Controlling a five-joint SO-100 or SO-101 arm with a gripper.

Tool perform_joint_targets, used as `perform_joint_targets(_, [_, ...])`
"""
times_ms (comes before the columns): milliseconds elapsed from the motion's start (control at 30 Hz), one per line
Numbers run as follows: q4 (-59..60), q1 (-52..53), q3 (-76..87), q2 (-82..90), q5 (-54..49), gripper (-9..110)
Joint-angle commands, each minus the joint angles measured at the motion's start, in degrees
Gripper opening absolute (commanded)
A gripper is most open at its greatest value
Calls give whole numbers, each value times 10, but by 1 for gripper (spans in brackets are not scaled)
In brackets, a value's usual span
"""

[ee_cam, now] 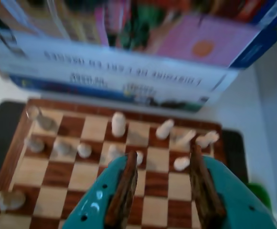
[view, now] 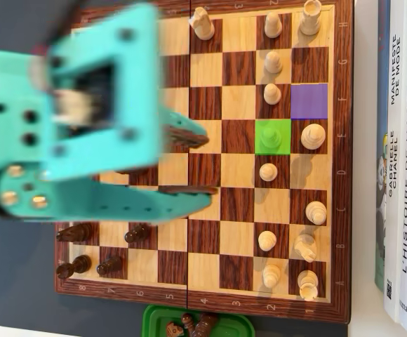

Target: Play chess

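progress: mid-game by my read. A few dark pieces [view: 189, 324] already sit off the board in a green tray [view: 154, 317] at the bottom edge of the overhead view, so captures look done. The current move looks not yet made.
marked squares: overhead view shows a green square [view: 272, 136] holding a white pawn [view: 274, 137] and an empty purple square [view: 309, 101], diagonally adjacent. My guess: move is pawn from green to purple. Nothing stands on purple yet.
left to do: reach the pawn, close on it, lift, set it on the target. All pending as far as I can tell.
pincer: pincer [ee_cam: 161, 164] released, jaws apart, nothing between them; it hangs above the board's middle files, apart from every piece. In the overhead view it sits left of the green square, not over it.
board: wooden chessboard [view: 203, 291], dark and light squares, brown border with coordinates, lying on a dark mat on the tabletop.
white pieces: cream-coloured pieces [view: 316, 211] mostly on the two right-hand columns in the overhead view; the visible pawns are on their starting row.
dark pieces: visible ones [view: 91, 265] cluster at lower left; the rest is hidden under the arm.
wrist view: blurred, individual piece types hard to tell.
surroundings: books [view: 403, 168] lie along the board's right side in the overhead view.
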Motion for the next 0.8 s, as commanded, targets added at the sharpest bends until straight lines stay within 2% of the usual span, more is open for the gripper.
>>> perform_joint_targets(0, [-70, 5, 49, 83, 4, 17])
perform_joint_targets(433, [-435, -3, 367, 392, 5, 17])
perform_joint_targets(767, [-574, -2, 497, 612, 5, 16])
